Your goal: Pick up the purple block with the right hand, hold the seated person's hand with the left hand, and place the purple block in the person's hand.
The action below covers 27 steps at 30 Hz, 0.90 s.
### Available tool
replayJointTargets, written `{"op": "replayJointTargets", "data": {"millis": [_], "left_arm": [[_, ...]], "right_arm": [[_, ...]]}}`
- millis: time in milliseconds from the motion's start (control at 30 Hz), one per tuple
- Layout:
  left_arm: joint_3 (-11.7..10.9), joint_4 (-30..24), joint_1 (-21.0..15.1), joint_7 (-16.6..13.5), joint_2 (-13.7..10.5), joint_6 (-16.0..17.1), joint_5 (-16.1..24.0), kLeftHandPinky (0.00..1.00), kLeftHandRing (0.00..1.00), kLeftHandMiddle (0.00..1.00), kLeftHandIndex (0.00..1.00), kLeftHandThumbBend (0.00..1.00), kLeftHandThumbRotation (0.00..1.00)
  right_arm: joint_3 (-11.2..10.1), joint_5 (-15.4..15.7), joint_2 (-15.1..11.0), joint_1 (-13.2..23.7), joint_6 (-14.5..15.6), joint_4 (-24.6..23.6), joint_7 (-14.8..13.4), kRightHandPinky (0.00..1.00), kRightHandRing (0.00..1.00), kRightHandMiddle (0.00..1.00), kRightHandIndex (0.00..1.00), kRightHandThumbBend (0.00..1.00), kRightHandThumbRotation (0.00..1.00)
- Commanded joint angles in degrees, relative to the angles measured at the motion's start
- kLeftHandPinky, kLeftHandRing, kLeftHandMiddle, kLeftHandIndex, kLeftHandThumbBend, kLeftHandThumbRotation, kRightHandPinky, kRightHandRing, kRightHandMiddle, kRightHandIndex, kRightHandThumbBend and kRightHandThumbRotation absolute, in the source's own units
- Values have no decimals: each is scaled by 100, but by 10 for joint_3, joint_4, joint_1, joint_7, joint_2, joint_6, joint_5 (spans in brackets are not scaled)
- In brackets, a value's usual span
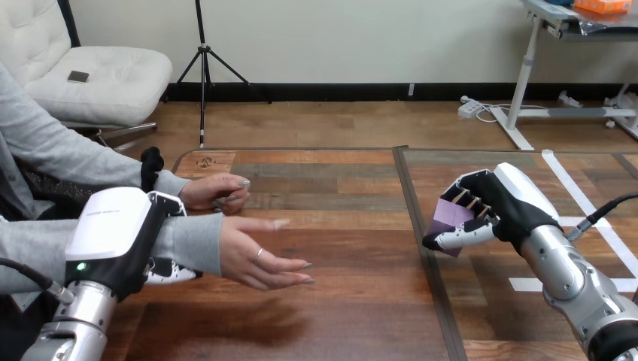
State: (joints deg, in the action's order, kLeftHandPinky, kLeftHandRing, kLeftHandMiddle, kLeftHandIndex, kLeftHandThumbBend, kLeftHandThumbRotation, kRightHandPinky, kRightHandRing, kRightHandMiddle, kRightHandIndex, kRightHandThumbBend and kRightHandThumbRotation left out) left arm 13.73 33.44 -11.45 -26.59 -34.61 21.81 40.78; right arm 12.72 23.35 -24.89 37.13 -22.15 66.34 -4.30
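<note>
The right hand (493,207) is gripping the purple block (450,219), the left hand (113,226) is clasping the person's wrist (192,242) — delivery seems pending. Next, carrying it across to the person's hand (259,259), well apart from the right hand.

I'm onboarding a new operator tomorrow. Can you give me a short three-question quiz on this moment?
1. True or false: the right hand has its fingers curled round the block.
2. What does the left hand grip? A the person's wrist; B the block; C nothing.
3. Fill in: the block and the person's open hand are ___ (touching or apart).

Key: 1 true; 2 A; 3 apart.
</note>
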Motion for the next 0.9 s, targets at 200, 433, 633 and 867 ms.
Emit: {"op": "replayJointTargets", "data": {"millis": [200,433,633,867], "left_arm": [[-34,-71,-42,-20,24,15,-29,17,23,29,31,73,0],[-38,-87,-41,-16,36,2,-28,17,23,29,31,72,0],[-40,-91,-42,-16,45,-1,-31,17,23,29,31,72,0],[-41,-96,-43,-19,55,-5,-28,17,22,29,30,72,0]], "right_arm": [[-14,-14,11,34,-20,-44,-16,38,41,45,47,74,0],[-14,-18,17,33,-21,-51,-18,36,40,44,46,75,0],[-14,-24,22,31,-28,-56,-12,35,39,43,46,75,0],[-16,-34,31,28,-28,-69,-4,34,37,42,46,76,0]]}}
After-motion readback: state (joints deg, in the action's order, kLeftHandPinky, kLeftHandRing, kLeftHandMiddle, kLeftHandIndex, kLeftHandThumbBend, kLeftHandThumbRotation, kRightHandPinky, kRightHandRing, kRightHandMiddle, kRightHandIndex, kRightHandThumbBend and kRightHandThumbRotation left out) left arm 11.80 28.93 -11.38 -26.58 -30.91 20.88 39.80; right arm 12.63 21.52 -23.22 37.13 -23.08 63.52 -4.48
